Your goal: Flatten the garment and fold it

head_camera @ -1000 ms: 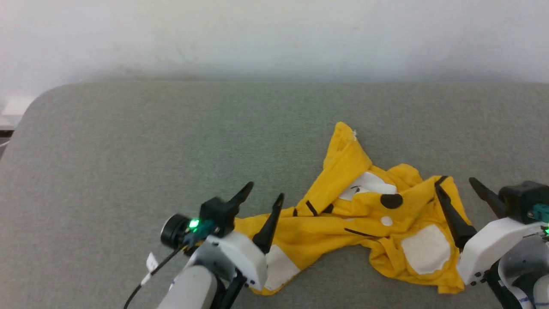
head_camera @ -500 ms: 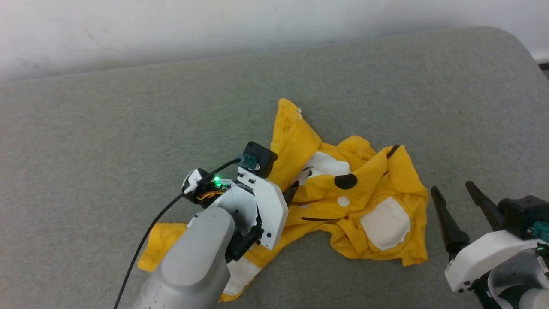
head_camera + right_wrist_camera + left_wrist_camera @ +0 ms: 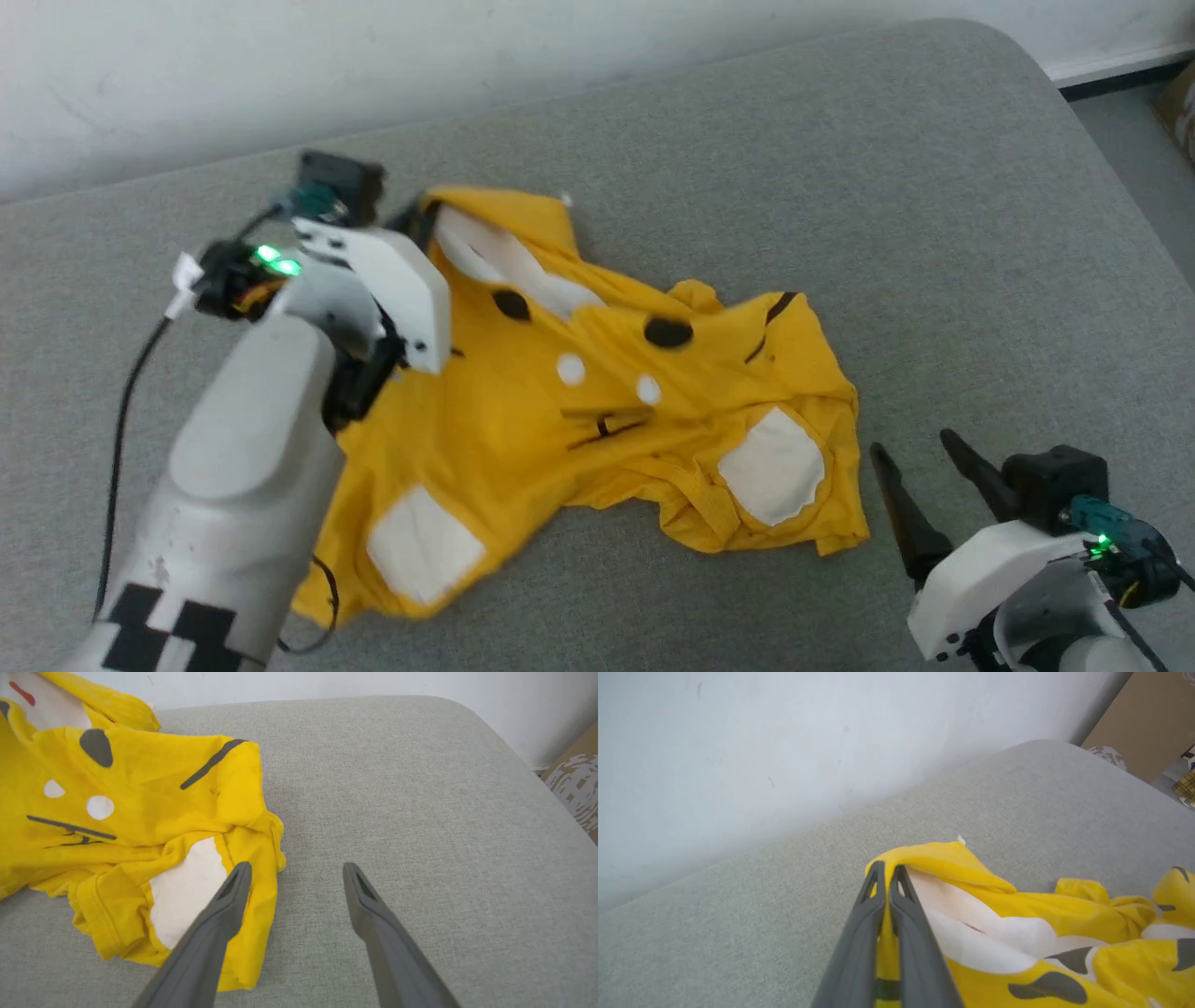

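Yellow shirt (image 3: 560,411) lies rumpled, tiger print up, across the middle of the grey surface (image 3: 840,187). The left gripper (image 3: 887,870) is pinched tight on the shirt's far edge, nearest the wall, with yellow cloth between its fingers. The right gripper (image 3: 910,443) stands spread wide and empty, just beside the shirt's near right corner.

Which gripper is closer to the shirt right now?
Left. The left gripper is shut on the far edge of the yellow shirt. The right gripper stands open beside the shirt's opposite side, holding nothing.
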